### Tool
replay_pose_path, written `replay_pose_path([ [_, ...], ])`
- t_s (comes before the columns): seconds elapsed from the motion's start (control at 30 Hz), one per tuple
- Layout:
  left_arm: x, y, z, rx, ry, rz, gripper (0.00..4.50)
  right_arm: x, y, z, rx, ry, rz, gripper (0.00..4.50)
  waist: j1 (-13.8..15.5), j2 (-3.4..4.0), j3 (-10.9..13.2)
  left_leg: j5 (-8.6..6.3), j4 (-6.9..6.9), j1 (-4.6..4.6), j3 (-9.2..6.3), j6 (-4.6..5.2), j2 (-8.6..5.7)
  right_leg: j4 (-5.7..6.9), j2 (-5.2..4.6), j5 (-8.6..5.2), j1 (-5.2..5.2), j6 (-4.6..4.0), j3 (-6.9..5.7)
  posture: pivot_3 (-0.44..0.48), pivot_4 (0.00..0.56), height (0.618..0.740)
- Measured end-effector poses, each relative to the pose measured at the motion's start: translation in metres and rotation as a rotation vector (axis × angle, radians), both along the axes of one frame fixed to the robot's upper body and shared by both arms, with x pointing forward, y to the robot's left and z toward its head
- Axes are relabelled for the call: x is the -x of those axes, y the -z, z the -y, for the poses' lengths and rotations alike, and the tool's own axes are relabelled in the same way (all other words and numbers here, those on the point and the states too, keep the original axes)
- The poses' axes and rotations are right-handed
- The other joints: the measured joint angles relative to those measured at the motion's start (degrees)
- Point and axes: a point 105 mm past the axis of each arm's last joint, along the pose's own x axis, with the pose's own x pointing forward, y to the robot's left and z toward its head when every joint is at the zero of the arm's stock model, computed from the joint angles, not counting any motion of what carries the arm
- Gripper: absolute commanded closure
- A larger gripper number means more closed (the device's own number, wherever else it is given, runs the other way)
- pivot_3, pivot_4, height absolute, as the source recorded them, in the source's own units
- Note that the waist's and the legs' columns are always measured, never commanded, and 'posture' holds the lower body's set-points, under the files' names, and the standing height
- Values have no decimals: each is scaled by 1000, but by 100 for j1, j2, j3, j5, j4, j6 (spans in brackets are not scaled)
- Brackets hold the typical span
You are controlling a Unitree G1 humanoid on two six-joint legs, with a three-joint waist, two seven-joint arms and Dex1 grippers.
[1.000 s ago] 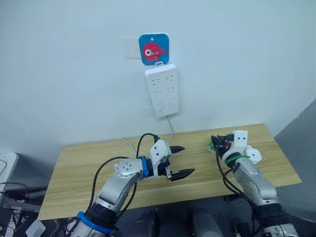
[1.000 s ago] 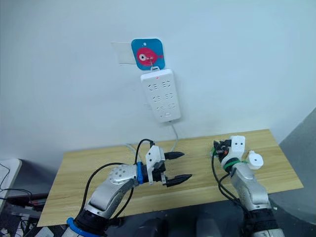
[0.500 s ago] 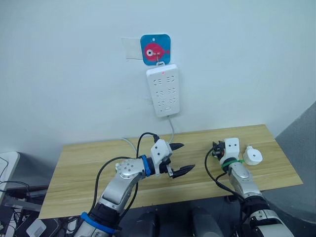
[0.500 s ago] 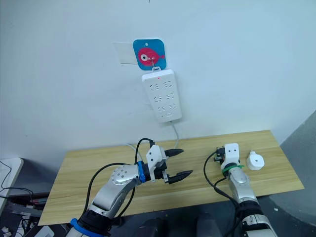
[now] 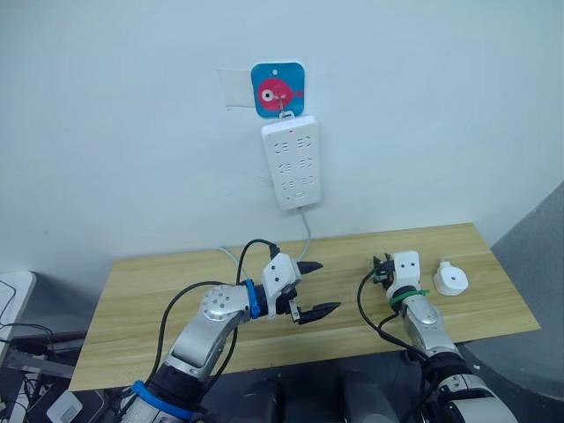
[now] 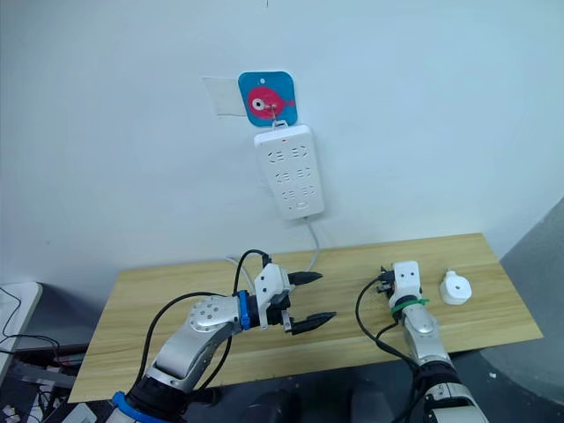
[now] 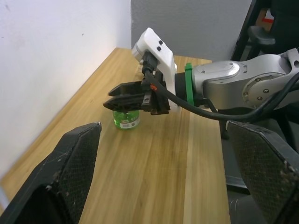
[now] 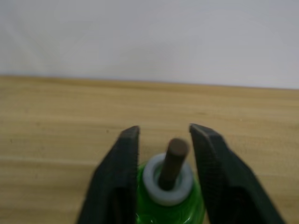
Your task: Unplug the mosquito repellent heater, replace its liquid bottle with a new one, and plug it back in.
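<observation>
Our right gripper [image 8: 163, 154] straddles the neck of the green liquid bottle [image 7: 126, 119], which stands upright on the wooden table [image 5: 176, 291]; we judge it light, rigid and slick, best held low on the shoulder, clear of the wick. Nearby lies the mosquito repellent heater [image 5: 450, 278]; our left gripper [image 5: 310, 288] hangs wide apart, empty.

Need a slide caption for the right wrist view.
Right gripper straddling the neck of a green liquid bottle with white collar and dark wick, standing on the light wooden table.
</observation>
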Motion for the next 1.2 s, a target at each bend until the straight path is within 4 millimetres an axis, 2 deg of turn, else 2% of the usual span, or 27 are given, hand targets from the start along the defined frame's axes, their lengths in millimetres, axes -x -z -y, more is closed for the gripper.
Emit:
replay_pose_path([
  [0.17, 0, 0, 0, -2, -1, -4, 0, 2, 5, 1, 12, -3, -11, 153, -1, 0, 0, 0, 0, 0, 0, 0, 1, 0, 0, 0, 0, -1, 0, -11, 125, 740],
  [0.2, 0, 1, 0, -3, -2, -6, 0, 2, 5, 0, 12, -4, -11, 28, -1, 0, 0, 0, 0, 0, 0, 0, 1, 0, 0, 0, 0, 0, 0, -12, 126, 740],
  [0.3, 1, 2, -1, -3, -6, -22, 0, 4, 4, 0, 7, -12, -5, 28, 0, 0, 0, -1, -1, 0, 0, 0, 1, 0, 0, 0, 0, 0, 0, -10, 133, 740],
  [0.53, 5, -5, -8, 23, -24, -39, 0, 29, 2, 1, -15, -42, -1, 28, 19, 0, 1, -3, -2, 1, -2, -2, 5, 0, 1, -1, 0, -2, 0, 0, 148, 740],
  [0.7, 14, -18, -23, 108, -99, -48, 0, 59, -23, 8, 30, -91, 0, 28, 73, 2, 7, -9, -5, -3, -6, -6, 11, -4, -6, -10, -2, -8, -1, 9, 176, 740],
  [0.8, 20, -12, -53, 105, -245, -74, 0, 73, -46, 9, 109, -209, -41, 28, 74, -17, 23, -14, -5, 2, -3, -6, 24, -3, -20, -35, 0, 3, -9, 10, 178, 740],
  [0.9, 22, 1, -72, 95, -369, -140, 0, 69, -63, -11, 105, -351, -50, 28, 114, -39, 36, -13, -1, 7, -8, -7, 30, -2, -19, -50, 8, -18, -22, 20, 186, 740],
  [1.0, 19, 6, -89, 166, -552, -148, 0, 61, -84, -53, 77, -582, -18, 28, 138, -52, 48, -16, -2, 4, -7, -7, 26, -14, -22, -37, 8, 4, -24, 30, 189, 740],
  [1.1, 32, 19, -108, 153, -720, -116, 0, 56, -108, -82, 56, -775, 21, 28, 157, -78, 63, -29, -2, -1, -7, -5, 25, -21, -26, -22, 5, -23, -24, 54, 196, 740],
  [1.2, 48, 34, -118, 141, -859, -84, 0, 57, -117, -97, 69, -907, 12, 28, 260, -112, 102, -35, -2, -4, -7, -5, 25, -25, -30, -25, 5, -26, -24, 81, 207, 740],
])
